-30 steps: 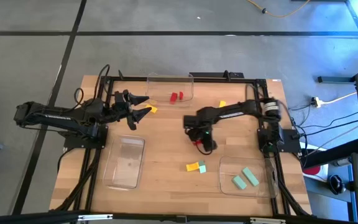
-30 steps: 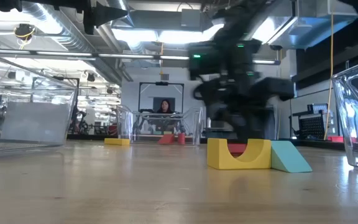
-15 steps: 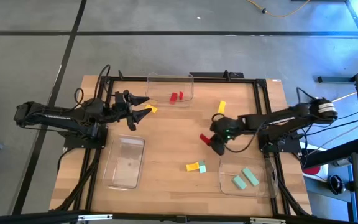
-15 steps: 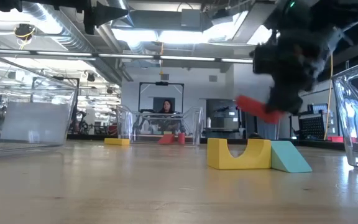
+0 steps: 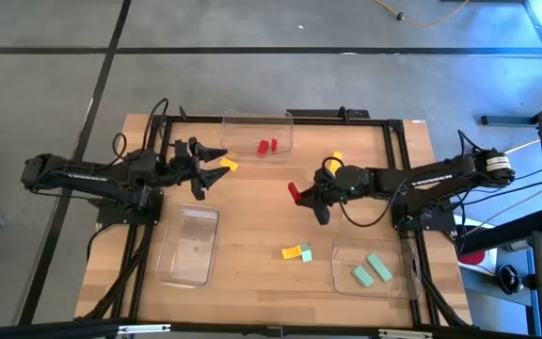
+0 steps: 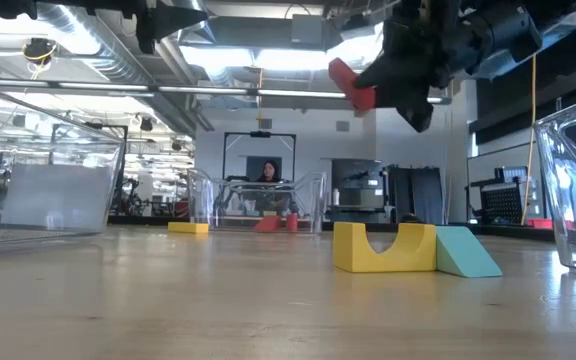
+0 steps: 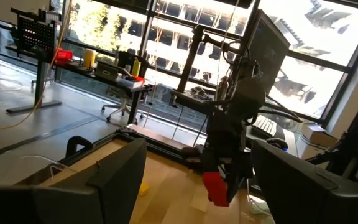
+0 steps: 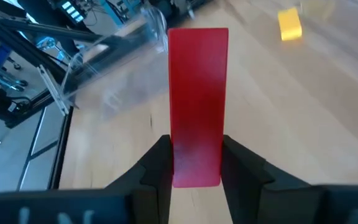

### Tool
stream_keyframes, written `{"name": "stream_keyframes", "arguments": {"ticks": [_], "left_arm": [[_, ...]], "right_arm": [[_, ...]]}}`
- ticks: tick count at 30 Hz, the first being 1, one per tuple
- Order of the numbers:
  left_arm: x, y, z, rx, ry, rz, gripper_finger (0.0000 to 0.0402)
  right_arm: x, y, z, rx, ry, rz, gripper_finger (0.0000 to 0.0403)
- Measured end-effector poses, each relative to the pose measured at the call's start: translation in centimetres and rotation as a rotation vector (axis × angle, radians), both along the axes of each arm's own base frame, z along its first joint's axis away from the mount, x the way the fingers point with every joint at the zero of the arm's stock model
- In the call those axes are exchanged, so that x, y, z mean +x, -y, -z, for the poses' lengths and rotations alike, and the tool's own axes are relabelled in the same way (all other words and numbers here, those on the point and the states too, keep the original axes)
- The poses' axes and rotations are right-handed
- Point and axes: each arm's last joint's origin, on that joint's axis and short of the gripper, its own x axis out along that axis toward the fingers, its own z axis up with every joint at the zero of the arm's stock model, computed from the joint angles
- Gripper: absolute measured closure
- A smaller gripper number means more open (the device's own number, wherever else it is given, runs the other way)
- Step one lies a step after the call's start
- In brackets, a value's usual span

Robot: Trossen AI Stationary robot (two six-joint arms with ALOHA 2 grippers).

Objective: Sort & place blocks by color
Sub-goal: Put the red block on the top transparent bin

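Right gripper (image 5: 307,198) clamps flat red bar block (image 8: 197,106), smooth, plain, raised over table; left gripper (image 5: 211,165) fingers apart.

A flat red rectangular bar block (image 8: 197,106) is up off the table, pinched at one end — its free end juts out. Two small red blocks (image 5: 266,146) lie inside a clear tray. A yellow arch-shaped block (image 6: 384,247) touches a mint green wedge (image 6: 465,252) on the wood. Two mint green bars (image 5: 371,269) lie in another tray — side by side.
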Motion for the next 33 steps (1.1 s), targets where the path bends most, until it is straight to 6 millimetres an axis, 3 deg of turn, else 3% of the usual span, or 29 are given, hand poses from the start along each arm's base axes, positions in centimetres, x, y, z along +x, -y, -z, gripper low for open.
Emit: {"name": "stream_keyframes", "arguments": {"ticks": [33], "left_arm": [[0.0, -0.01, 0.0, -0.009, 0.003, 0.001, 0.012]], "right_arm": [[0.13, 0.14, -0.33, -0.012, 0.02, 0.0, 0.0299]]}}
